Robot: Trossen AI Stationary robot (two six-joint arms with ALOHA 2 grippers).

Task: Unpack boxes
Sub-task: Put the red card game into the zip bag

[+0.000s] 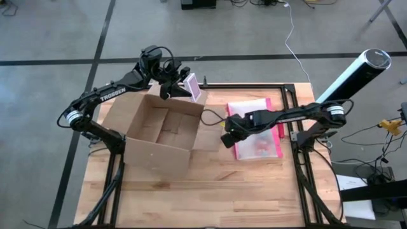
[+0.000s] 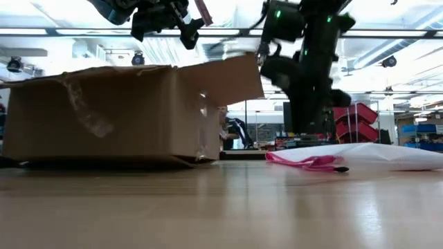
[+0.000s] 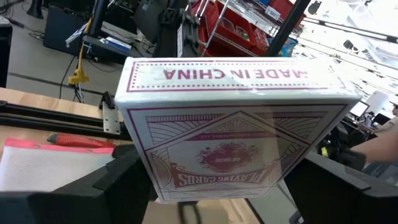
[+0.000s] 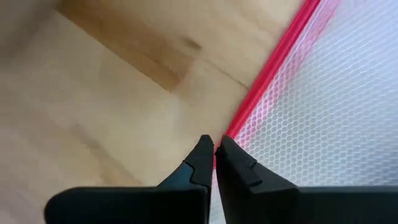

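The brown cardboard box point(image 1: 162, 127) point(image 2: 118, 114) stands open on the table's left half, flaps spread. My left gripper point(image 1: 177, 86) point(image 3: 224, 186) hangs above the box's far right corner, shut on a pink-and-white pack of playing cards point(image 1: 193, 87) point(image 3: 230, 124). A translucent pink-edged pouch point(image 1: 255, 127) point(image 2: 360, 155) lies flat on the table to the right of the box. My right gripper point(image 1: 226, 138) point(image 4: 215, 149) is shut and hovers over the pouch's left pink edge point(image 4: 273, 62), raised off the table, with nothing between its fingers. My left gripper pinches the pack between its two fingers point(image 3: 118, 180), one on each narrow long side point(image 3: 146, 168), near the end closest to the wrist. The printed face is turned toward the wrist camera and the end marked "MADE IN CHINA" point(image 3: 230, 73) is in its view too. The pack is lifted clear above the box.
Black frame rails point(image 1: 254, 84) run along the table's far and right edges. A white-and-black cylinder point(image 1: 356, 71) stands off the far right corner. Bare wood point(image 1: 210, 197) stretches along the near edge. The box's right flap point(image 1: 206, 135) lies close to my right gripper.
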